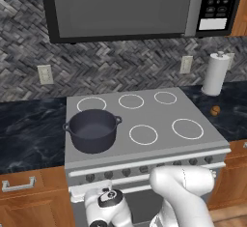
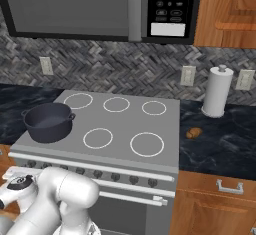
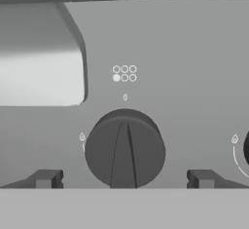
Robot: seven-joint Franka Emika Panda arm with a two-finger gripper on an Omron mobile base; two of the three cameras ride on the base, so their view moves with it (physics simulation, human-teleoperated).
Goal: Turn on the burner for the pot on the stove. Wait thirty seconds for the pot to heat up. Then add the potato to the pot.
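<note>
Pot (image 1: 92, 130): on stove (image 1: 159, 112) top, front-left corner, over a burner ring | Potato (image 1: 215, 110): on dark counter (image 1: 231, 112) beside stove's right edge, near paper towel roll (image 1: 215, 73) | Gripper (image 3: 124, 179): jaws spread wide, empty, flanking a front-panel knob (image 3: 125, 147)

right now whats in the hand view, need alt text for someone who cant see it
A dark round stove knob sits close and centred between the two fingertips of the open gripper, its ridge pointing straight up at a small mark. Above it on the grey stove panel, a six-circle burner diagram has the lower-left circle filled in.
</note>
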